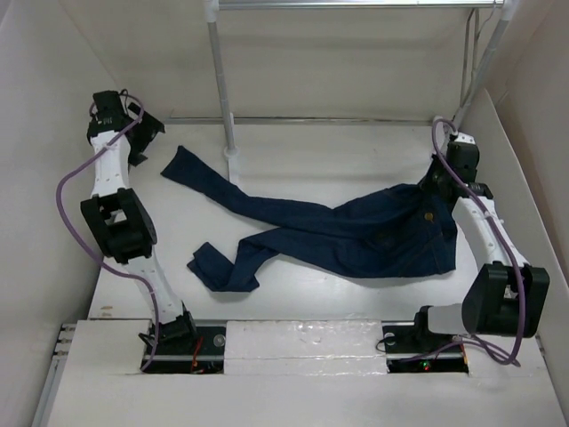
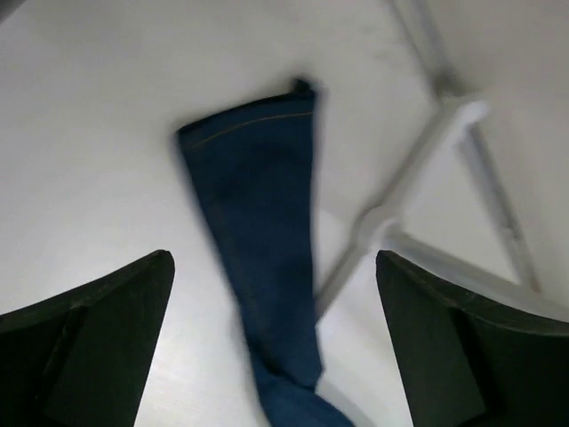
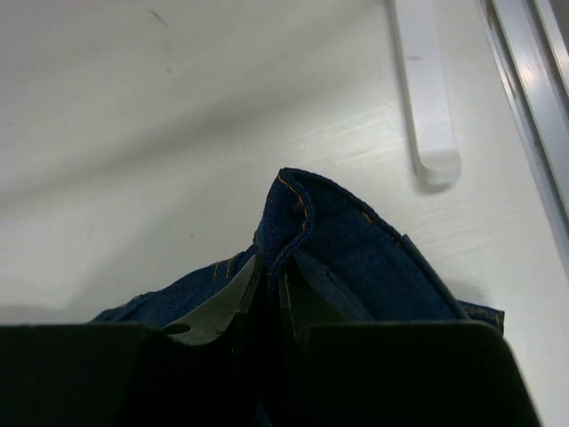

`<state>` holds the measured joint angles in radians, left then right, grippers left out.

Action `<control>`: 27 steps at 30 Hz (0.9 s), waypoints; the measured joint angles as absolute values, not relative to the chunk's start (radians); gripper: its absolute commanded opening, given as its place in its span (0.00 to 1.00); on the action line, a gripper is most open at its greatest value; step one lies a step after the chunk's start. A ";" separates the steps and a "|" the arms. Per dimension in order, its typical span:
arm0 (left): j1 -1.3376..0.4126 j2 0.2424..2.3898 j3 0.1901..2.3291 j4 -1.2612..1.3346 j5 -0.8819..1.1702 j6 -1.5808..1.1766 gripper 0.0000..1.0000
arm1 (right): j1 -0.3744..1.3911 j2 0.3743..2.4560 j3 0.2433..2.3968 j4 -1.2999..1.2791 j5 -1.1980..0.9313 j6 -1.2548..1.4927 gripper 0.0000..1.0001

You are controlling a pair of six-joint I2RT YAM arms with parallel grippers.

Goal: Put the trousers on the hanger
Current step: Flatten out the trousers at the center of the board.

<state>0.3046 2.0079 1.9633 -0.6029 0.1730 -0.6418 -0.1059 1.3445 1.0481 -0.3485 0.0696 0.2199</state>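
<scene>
The dark navy trousers (image 1: 356,231) lie spread across the table, waistband at the right, one leg reaching back left, the other folded at the front left. My right gripper (image 1: 437,189) is shut on a raised fold of the waistband (image 3: 356,258), with the cloth pinched between its jaws (image 3: 276,307). My left gripper (image 1: 147,133) is open and empty, hovering just left of the far leg's hem (image 1: 178,162). In the left wrist view that leg (image 2: 258,231) runs between the spread fingers (image 2: 107,338). I cannot make out the hanger with certainty.
A white rack pole (image 1: 222,80) stands on a foot (image 1: 233,162) beside the far leg, also in the left wrist view (image 2: 418,169). A metal rail (image 1: 302,118) runs along the back wall. A slanted pole (image 1: 484,62) and thin wire stand at the back right. Walls close both sides.
</scene>
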 measured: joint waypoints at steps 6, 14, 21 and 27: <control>0.347 1.792 1.440 -0.515 0.174 -0.607 0.67 | -0.081 1.279 1.038 -0.282 0.033 0.240 0.00; 0.417 1.804 1.287 -0.367 0.296 -0.633 0.69 | -0.006 1.163 0.935 -0.255 0.027 0.240 0.00; 0.324 1.994 1.426 -0.289 0.324 -0.687 0.53 | 0.030 1.091 0.886 -0.271 0.027 0.240 0.00; 0.314 2.120 1.603 -0.331 0.221 -0.712 0.40 | 0.069 1.068 0.886 -0.284 0.039 0.240 0.00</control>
<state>0.3138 2.1204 1.6028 -0.3313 0.2207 -0.7116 0.0689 1.0683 0.8860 -0.2836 0.0391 0.2398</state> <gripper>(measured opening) 0.413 0.150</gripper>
